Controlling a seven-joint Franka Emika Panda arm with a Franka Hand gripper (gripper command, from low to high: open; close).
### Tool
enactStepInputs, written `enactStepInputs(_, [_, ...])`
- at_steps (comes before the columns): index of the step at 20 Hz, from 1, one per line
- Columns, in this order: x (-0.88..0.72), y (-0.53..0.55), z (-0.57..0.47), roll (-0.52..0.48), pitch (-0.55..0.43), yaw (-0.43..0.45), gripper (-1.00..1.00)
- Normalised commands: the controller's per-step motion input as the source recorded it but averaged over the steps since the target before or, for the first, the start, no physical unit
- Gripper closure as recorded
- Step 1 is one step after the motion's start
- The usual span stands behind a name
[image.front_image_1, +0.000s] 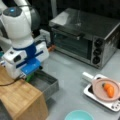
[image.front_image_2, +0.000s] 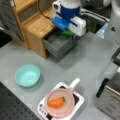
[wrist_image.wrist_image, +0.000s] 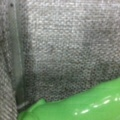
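My gripper (image.front_image_1: 28, 74) (image.front_image_2: 66, 30) reaches down into the open grey drawer (image.front_image_1: 48, 85) (image.front_image_2: 56, 46) of a wooden cabinet (image.front_image_1: 21, 97) (image.front_image_2: 37, 25); the arm's white and blue hand hides its fingers in both front views. A glossy green object (image.front_image_1: 30, 78) (image.front_image_2: 67, 32) shows just under the hand, at the drawer's rim. In the wrist view the green object (wrist_image.wrist_image: 82, 105) fills the bottom edge, right above the drawer's grey felt floor (wrist_image.wrist_image: 67, 45). No fingers show in the wrist view.
A toaster oven (image.front_image_1: 82, 37) (image.front_image_2: 112, 100) stands on the grey table. A pink pan (image.front_image_1: 98, 87) (image.front_image_2: 67, 106) holding an orange carrot (image.front_image_1: 109, 90) (image.front_image_2: 56, 102) rests on a small white stove (image.front_image_1: 100, 98) (image.front_image_2: 41, 110). A teal bowl (image.front_image_1: 78, 116) (image.front_image_2: 27, 75) sits near the cabinet.
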Motion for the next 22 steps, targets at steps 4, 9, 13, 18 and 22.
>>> enactStepInputs(4, [0.22,0.01,0.24,-0.062,0.214,0.175,-1.00])
enactStepInputs(9, [0.20,0.09,0.20,-0.056,0.209,0.158,-1.00])
enactStepInputs(13, [0.19,0.11,0.24,-0.030,0.204,0.111,-1.00])
enactStepInputs(18, [0.26,0.10,0.35,0.001,0.208,0.069,-1.00])
enactStepInputs(22, [0.37,0.03,0.30,0.020,0.175,0.052,-1.00])
